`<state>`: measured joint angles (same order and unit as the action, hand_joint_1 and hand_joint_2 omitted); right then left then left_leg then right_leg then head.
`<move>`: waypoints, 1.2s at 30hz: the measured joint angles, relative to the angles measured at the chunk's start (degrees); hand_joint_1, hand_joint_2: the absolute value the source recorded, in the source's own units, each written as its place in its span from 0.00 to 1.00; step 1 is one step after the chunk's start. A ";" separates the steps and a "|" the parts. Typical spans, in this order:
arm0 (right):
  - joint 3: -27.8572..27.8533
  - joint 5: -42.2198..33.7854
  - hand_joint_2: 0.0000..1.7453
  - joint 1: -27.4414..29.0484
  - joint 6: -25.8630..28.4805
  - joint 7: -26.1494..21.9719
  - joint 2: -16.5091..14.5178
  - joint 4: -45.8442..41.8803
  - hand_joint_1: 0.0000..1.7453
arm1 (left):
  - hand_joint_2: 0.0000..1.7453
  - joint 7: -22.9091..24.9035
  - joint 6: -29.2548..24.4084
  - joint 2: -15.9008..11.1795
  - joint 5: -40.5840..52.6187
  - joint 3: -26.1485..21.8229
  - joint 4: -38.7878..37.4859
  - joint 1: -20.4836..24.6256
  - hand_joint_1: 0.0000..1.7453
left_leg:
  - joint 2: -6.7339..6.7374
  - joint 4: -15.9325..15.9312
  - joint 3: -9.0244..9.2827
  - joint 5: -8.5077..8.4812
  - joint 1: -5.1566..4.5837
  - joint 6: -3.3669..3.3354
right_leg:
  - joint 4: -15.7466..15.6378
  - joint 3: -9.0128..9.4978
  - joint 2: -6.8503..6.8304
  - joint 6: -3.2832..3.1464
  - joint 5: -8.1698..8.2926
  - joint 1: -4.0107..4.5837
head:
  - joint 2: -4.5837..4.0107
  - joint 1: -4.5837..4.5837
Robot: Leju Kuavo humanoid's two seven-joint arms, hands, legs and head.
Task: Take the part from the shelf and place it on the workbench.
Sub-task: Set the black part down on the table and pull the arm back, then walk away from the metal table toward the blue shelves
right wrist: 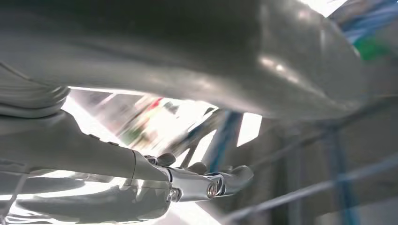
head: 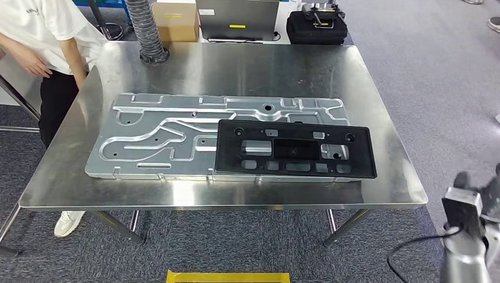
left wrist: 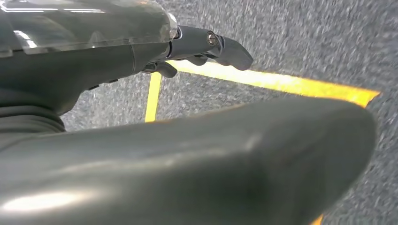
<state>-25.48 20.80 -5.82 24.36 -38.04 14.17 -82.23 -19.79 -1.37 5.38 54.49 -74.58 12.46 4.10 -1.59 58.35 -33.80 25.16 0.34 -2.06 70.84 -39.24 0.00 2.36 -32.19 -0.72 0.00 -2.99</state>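
A black plastic part (head: 295,148) with several rectangular cut-outs lies flat on the steel workbench (head: 236,71), overlapping the front right of a large pressed silver metal panel (head: 153,135). My right hand (head: 471,200) hangs blurred off the table's front right corner, apart from the part. In the right wrist view that hand (right wrist: 202,183) has its fingers stretched out with nothing in them. My left hand (left wrist: 197,44) hangs over grey carpet, fingers extended and empty.
A person (head: 47,35) in a white shirt stands at the table's far left corner. A ribbed hose (head: 147,29) stands on the table's back edge. Behind it are a cardboard box (head: 176,19) and a black case (head: 315,26). Yellow floor tape (head: 227,276) marks the carpet.
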 joint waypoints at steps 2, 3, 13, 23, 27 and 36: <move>-5.71 2.34 0.00 4.70 2.61 -0.04 -0.87 1.70 0.00 | 0.00 0.04 0.43 0.17 0.36 -0.02 0.00 0.10 0.00 | 0.15 0.03 -0.08 -0.02 -0.36 0.03 | -7.68 4.50 -0.04 -0.66 3.05 0.16 | -0.01 0.00; -7.91 3.50 0.00 6.32 3.32 -0.05 -1.34 2.37 0.00 | 0.00 -0.05 0.57 0.26 0.49 -0.02 0.00 0.17 0.00 | 0.29 0.05 -0.07 -0.03 -0.55 0.12 | -10.82 6.25 -0.06 -0.98 4.20 0.30 | -0.01 0.01; -20.16 19.70 0.00 10.10 7.11 -0.08 -7.64 11.62 0.00 | 0.00 -1.37 1.54 0.37 1.02 0.01 0.00 0.73 0.00 | 1.11 14.12 -3.74 10.97 -0.23 2.79 | -13.99 4.55 -0.28 -3.30 8.46 0.27 | 0.00 -0.01; -25.55 26.99 0.00 8.69 7.29 -0.02 -9.40 22.60 0.00 | 0.00 -0.44 1.24 0.61 0.99 0.01 -0.02 1.23 0.00 | 1.21 -2.66 8.22 4.94 -0.78 0.37 | -13.98 1.22 -0.17 -0.85 12.79 0.15 | 0.01 -0.01; -27.77 30.12 0.00 7.87 8.04 -0.02 -9.76 32.00 0.00 | 0.00 -0.33 1.36 0.76 1.53 0.01 -0.04 1.17 0.00 | 1.65 -2.86 5.34 2.16 -0.44 -0.51 | -4.80 -1.57 -0.03 0.13 2.83 -0.18 | 0.00 0.01; -29.95 40.56 0.00 4.64 6.33 13.41 -10.02 56.39 0.00 | 0.00 -0.31 1.70 0.92 2.49 0.21 -0.04 1.24 0.00 | 1.86 -0.75 -0.21 -1.47 -0.62 1.30 | -14.46 12.37 0.03 -0.93 2.15 0.03 | 0.00 0.00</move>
<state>-55.43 61.36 -1.18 30.69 -24.63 4.15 -25.83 -20.10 0.33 6.31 56.98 -74.37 12.41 5.33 0.28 57.59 -34.01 23.69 -0.28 -0.76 56.37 -26.86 0.03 1.43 -30.04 -0.69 0.00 -2.99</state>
